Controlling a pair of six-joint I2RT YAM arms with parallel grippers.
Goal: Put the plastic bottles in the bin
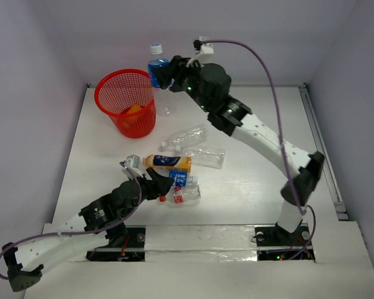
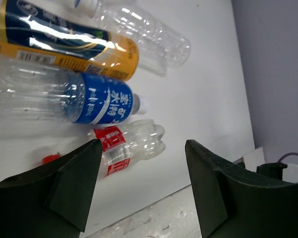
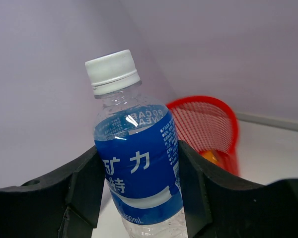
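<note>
While the right pincer [image 1: 162, 77] clamps a blue-labelled bottle [image 1: 156, 65] beside the bin [image 1: 100, 94], likely needing a shift over its rim, the left pincer [image 1: 157, 186] hangs apart near a red-labelled bottle [image 1: 182, 197].

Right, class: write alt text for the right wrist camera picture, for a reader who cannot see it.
The right gripper grips an upright clear bottle with a blue label and white cap, one finger on each side. Behind it to the right stands the red mesh bin, something orange inside.
</note>
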